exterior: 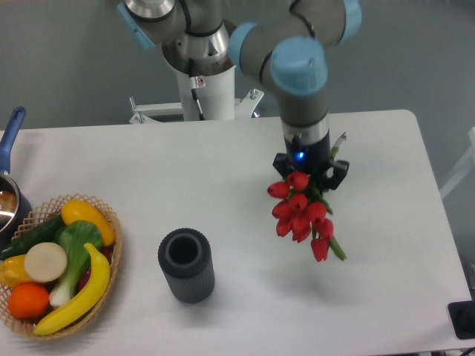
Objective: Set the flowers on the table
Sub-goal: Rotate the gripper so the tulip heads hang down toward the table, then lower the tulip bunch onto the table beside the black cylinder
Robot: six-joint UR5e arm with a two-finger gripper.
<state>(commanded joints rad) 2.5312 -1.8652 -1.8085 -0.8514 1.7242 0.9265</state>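
Note:
The bunch of red tulips [300,215] with green stems sits in my gripper [310,176], to the right of the table's middle. The red heads point toward the front edge, and a pale stem end sticks out behind the gripper at the far side. The gripper points down and is shut on the stems; its fingertips are hidden by the blooms. The bunch appears to be held above the white table [223,163], with a faint shadow below it. The flowers are apart from the vase.
A dark grey ribbed vase [185,264] stands upright at the front centre-left. A wicker basket [111,222] of toy fruit and vegetables sits at the front left. A pot with a blue handle [9,148] is at the left edge. The arm's base stands beyond the far edge.

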